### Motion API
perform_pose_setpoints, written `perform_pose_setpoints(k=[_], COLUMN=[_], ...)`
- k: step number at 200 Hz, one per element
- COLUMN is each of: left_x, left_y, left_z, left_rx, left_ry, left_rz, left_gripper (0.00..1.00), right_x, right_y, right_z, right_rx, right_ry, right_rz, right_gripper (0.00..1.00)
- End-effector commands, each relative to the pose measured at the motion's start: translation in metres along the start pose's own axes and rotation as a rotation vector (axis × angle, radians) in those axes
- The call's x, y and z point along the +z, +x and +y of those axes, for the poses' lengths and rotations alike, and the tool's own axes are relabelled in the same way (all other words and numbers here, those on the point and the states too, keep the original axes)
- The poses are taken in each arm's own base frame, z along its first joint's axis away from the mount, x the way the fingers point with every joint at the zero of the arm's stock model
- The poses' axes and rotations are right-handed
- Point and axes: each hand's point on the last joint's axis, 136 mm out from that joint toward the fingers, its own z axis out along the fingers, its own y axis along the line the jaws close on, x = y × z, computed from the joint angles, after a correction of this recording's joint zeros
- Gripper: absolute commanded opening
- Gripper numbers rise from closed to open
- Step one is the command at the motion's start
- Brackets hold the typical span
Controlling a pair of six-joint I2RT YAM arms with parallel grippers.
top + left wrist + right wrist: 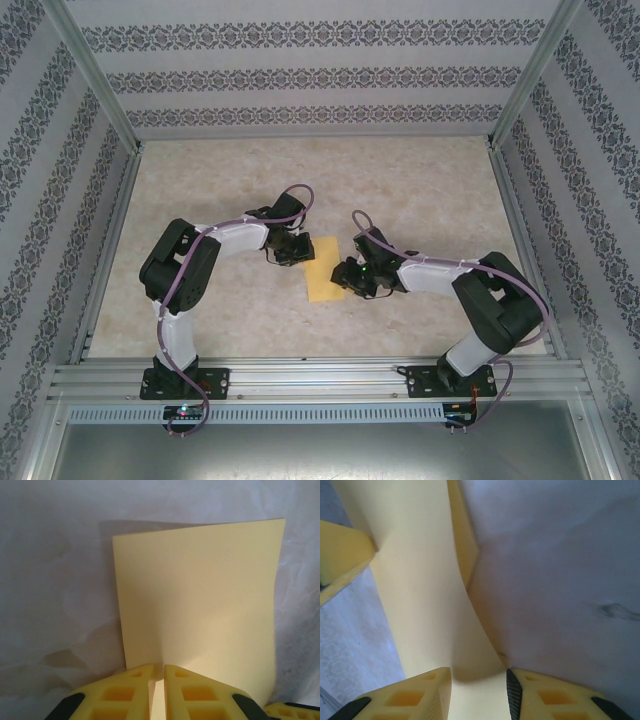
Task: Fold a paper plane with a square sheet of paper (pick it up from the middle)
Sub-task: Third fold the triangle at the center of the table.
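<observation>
One smooth yellow sheet [200, 595] — thin, bowed

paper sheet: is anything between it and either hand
Nothing visible stands between. The left hand is closed on an edge of the sheet, and the right hand has its open fingers on either side of a raised part of it. Around it lies bare table.

**Paper's edges tucked out of sight under both sets of fingers!**
From overhead, the left gripper [290, 250] covered the far-left corner of the square sheet of paper [323, 270], and the right gripper [352, 275] hid its right edge. On the left wrist camera the sheet's near edge sat behind the fingers [200, 695], themselves cut off at the bottom. On the right wrist camera the paper ran off the top, and whether those fingers touched it couldn't be told.
</observation>
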Motion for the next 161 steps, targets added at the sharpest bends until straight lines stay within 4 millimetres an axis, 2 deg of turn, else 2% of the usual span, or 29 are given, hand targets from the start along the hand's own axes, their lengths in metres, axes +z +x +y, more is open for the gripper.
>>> perform_pose_setpoints(k=[1,32,81,115,161], left_x=[0.013,0.012,0.011,0.011,0.012], left_y=[0.022,0.022,0.022,0.022,0.022], left_z=[0.02,0.021,0.022,0.021,0.023], left_rx=[-0.01,-0.009,-0.008,-0.015,-0.018], left_ry=[-0.053,-0.052,-0.058,-0.053,-0.059], left_rz=[0.072,0.065,0.067,0.067,0.065], left_gripper=[0.16,0.16,0.16,0.16,0.16], right_x=[0.008,0.008,-0.007,-0.001,0.006], right_y=[-0.008,-0.011,-0.017,-0.022,-0.029], right_z=[0.043,0.043,0.039,0.04,0.051], right_rx=[-0.077,-0.069,-0.111,-0.092,-0.102], right_ry=[-0.146,-0.152,-0.106,-0.162,-0.211], right_rz=[-0.014,-0.019,-0.04,-0.023,-0.008], right_gripper=[0.37,0.36,0.37,0.39,0.41])
